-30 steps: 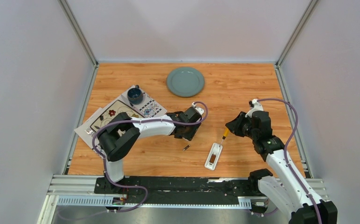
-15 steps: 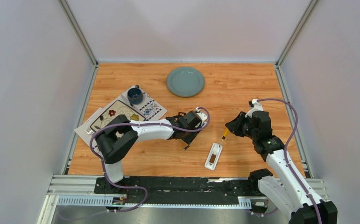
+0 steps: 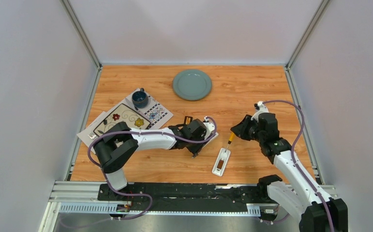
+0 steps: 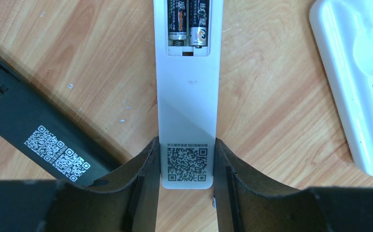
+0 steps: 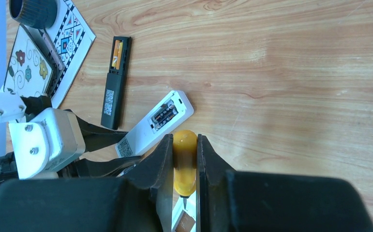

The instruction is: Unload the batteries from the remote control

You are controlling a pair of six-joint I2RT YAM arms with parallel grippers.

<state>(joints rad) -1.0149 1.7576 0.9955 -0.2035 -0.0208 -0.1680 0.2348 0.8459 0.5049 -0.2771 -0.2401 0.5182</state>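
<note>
My left gripper point(image 4: 186, 143) is shut on the QR-code end of a white remote point(image 4: 188, 106) that lies flat on the table. Its back compartment is open and holds two batteries point(image 4: 187, 23) side by side. In the top view this gripper point(image 3: 199, 144) hides most of that remote point(image 3: 212, 137). My right gripper point(image 5: 184, 138) is shut on the yellow-handled screwdriver point(image 5: 185, 164), tip down over a second white remote point(image 3: 221, 161) whose compartment is open and shows no batteries. The right wrist view also shows the batteries point(image 5: 164, 114).
A black remote point(image 5: 114, 89) with two orange batteries point(image 5: 117, 53) in its open compartment lies behind the left gripper. Patterned mats point(image 3: 121, 118) and a dark mug point(image 3: 140, 98) sit at the left. A grey-green plate point(image 3: 192, 84) is at the back.
My left gripper has moved toward the near edge, onto the white remote's end. My right gripper with the screwdriver has shifted slightly left.
</note>
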